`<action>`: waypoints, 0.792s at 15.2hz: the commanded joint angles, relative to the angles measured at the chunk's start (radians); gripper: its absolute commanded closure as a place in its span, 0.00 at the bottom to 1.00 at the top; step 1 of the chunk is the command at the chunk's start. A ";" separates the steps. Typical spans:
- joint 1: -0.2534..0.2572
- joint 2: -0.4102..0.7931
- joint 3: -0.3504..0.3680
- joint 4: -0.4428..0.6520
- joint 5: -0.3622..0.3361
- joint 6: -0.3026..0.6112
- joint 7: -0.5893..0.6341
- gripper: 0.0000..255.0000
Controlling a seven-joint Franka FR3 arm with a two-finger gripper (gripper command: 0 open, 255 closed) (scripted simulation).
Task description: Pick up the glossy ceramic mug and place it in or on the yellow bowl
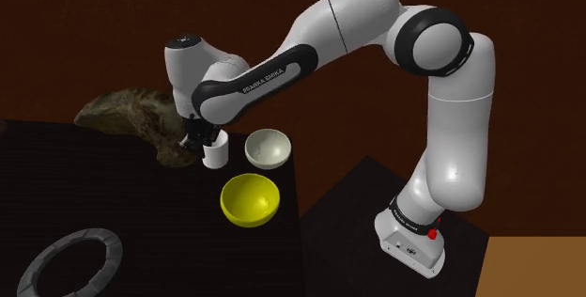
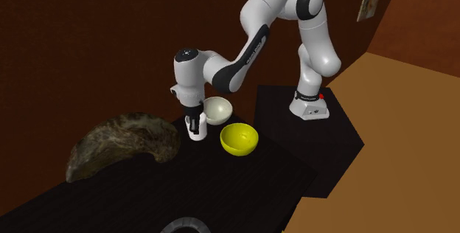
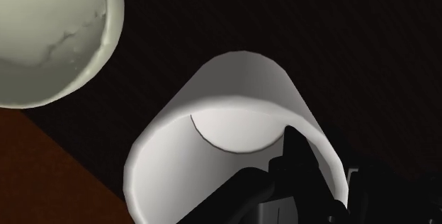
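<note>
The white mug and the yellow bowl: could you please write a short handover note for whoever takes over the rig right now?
The gripper is down at the rim of the white mug; I cannot tell whether it has a hold.
The white mug stands upright on the dark table, beside a pale bowl.
The yellow bowl is empty and sits close to both.
Done: the approach to the mug.
Left: secure the grasp, lift, carry to the yellow bowl, release.
</note>
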 commanded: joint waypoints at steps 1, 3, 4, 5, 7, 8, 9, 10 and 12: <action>-0.002 -0.014 0.004 0.011 0.008 -0.024 -0.006 1.00; -0.004 -0.026 0.007 0.021 0.015 -0.045 -0.011 1.00; -0.005 -0.032 0.009 0.026 0.018 -0.056 -0.014 1.00; -0.006 -0.038 0.010 0.031 0.021 -0.067 -0.016 1.00; -0.007 -0.049 0.013 0.043 0.027 -0.088 -0.021 1.00; -0.008 -0.055 0.014 0.049 0.030 -0.100 -0.024 1.00; -0.008 -0.060 0.016 0.055 0.033 -0.111 -0.026 1.00; -0.009 -0.065 0.017 0.062 0.036 -0.122 -0.028 1.00; -0.010 -0.074 0.019 0.076 0.041 -0.145 -0.033 1.00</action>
